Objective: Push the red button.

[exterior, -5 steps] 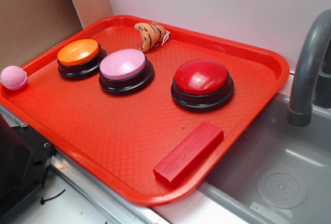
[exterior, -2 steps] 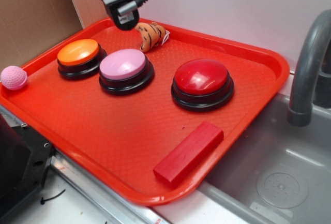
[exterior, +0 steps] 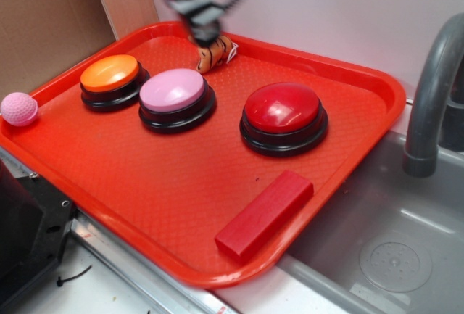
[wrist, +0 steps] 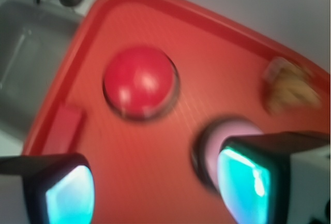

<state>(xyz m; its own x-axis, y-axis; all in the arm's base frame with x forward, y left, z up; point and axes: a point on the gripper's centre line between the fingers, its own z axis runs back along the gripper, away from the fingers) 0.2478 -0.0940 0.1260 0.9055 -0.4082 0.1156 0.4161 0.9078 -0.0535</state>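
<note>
Your gripper (exterior: 205, 30) hangs blurred at the back of the red plastic tray (exterior: 145, 183), over the striped orange toy (exterior: 212, 51), with its jaws spread apart and nothing between them, as the wrist view shows. The glossy round red button on its black base (exterior: 283, 108) sits right of centre on the tray, well apart from the gripper and untouched.

Your main risk is hitting the wrong dome. The pink dome button (exterior: 172, 89) lies closest to the gripper, almost under one finger in the wrist view, and the orange dome button (exterior: 109, 72) is just beyond it; a descent begun too early would likely press pink. With the jaws this wide, one finger could also straddle the red dome's edge and slide off instead of pressing it squarely.

You have open room: bare tray lies between pink and red, and in front of red up to the flat red rectangular block (exterior: 264, 215). Beyond the tray's right rim stand the grey faucet (exterior: 431, 82) and the sink (exterior: 391, 249), so don't overshoot that way.
</note>
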